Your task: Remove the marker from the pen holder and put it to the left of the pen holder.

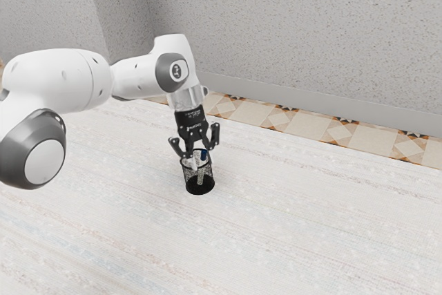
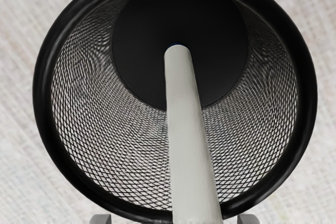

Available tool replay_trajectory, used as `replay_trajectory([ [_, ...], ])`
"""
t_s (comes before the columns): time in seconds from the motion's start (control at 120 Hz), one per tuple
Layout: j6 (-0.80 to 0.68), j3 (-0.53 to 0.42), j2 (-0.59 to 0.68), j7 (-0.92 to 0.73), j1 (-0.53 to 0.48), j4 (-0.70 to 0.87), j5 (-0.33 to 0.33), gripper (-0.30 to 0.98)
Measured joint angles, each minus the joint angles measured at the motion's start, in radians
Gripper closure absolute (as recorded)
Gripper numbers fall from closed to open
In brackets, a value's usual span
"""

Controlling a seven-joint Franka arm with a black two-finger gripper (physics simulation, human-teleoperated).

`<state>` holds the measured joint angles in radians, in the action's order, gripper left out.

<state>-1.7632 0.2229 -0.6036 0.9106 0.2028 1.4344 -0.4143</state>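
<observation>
Tool, exterior view: my tool (image 1: 199, 155) points down at the mouth of the pen holder, its two fingers spread well apart, with nothing gripped between them.
Marker, exterior view: the marker (image 1: 204, 155) is in the pen holder, just under my tool, a dark blue part at its upper end and a pale body seen through the mesh below.
Pen holder, exterior view: the black mesh pen holder (image 1: 200, 186) stands upright directly beneath my tool; I cannot tell whether a fingertip touches its rim.
Arm, exterior view: my white and grey arm (image 1: 59, 81) comes in from the exterior view's left and bends down to the tool.
Surroundings, exterior view: the pale, faintly streaked surface (image 1: 311, 226) spreads below and around my tool; beyond it run patterned tiles (image 1: 248, 112) and a speckled wall (image 1: 297, 32).
Tool, wrist view: the tips of my tool (image 2: 174, 219) stand apart, one on either side of the marker, with space between each and its body.
Marker, wrist view: its pale grey-white body slants from the dark base inside the pen holder up toward the gap between my fingers.
Pen holder, wrist view: its round black rim lies under my tool, open toward me.
</observation>
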Motion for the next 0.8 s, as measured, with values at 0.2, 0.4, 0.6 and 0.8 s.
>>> replay_trajectory([
  [0.2, 0.01, 0.002, 0.002, 0.015, 0.0, -0.002, -0.006, 0.55],
  [0.4, 0.028, 0.017, 0.003, 0.029, 0.0, -0.005, -0.006, 0.67],
  [0.6, 0.051, 0.023, 0.008, 0.04, 0.0, -0.011, -0.003, 0.73],
  [0.8, 0.075, 0.039, 0.045, 0.05, 0.0, -0.015, 0.01, 0.74],
])
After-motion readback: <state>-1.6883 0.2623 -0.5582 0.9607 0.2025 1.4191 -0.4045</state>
